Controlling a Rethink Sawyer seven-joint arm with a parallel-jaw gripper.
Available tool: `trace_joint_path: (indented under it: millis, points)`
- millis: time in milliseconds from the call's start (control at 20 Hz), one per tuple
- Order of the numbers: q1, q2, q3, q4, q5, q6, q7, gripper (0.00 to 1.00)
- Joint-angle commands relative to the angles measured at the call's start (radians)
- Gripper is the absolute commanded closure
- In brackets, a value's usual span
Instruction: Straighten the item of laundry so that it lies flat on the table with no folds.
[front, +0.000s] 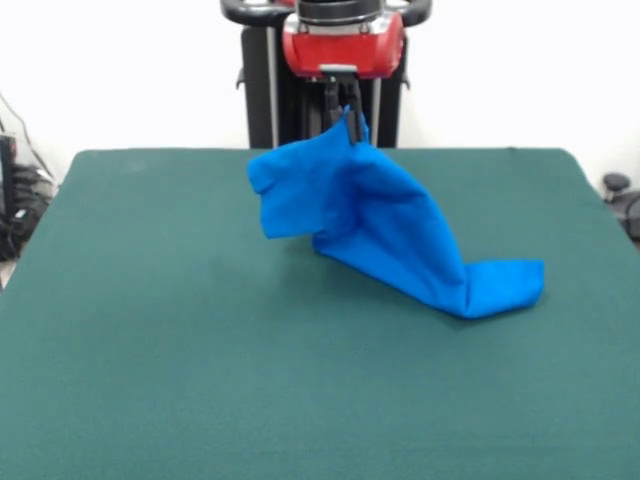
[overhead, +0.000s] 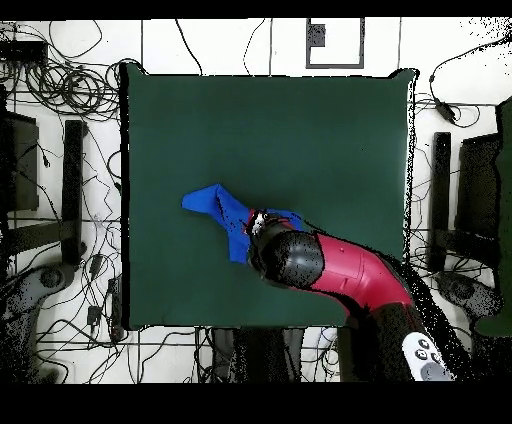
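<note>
Table (front: 150, 350): dark green cloth, mostly bare on the left.
Shirt (front: 385, 235): bright blue T-shirt, plain side showing, approx. centre; top corner lifted, bunched w/ folds, rest trailing down to the right, tail end flat on the cloth.
Gripper (front: 347, 118): far side, above shirt, clamped on its raised top corner.
Arm (overhead: 340, 265): red & black, over shirt in overhead view.

My arm (overhead: 345, 268) reaches out from the table's edge on my side and ends over the middle of the table, nearer that edge than the far one. My wrist points straight down. My gripper (front: 347, 116) hangs above the table surface, its fingers (front: 333, 105) pinched onto a bunched top edge of the blue T-shirt (front: 385, 230), holding that part up.
</note>
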Motion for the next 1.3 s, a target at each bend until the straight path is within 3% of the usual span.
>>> trace_joint_path:
  millis: [50,500,850,1300]
  points:
    - [0.004,0.031,0.069,-0.052,0.049,0.116,0.079,1.0]
    - [-0.008,0.082,0.078,-0.127,0.04,0.17,0.047,1.0]
    - [-0.015,0.091,0.083,-0.123,0.031,0.147,0.043,1.0]
    - [-0.051,0.164,0.099,-0.171,0.001,0.122,-0.001,1.0]
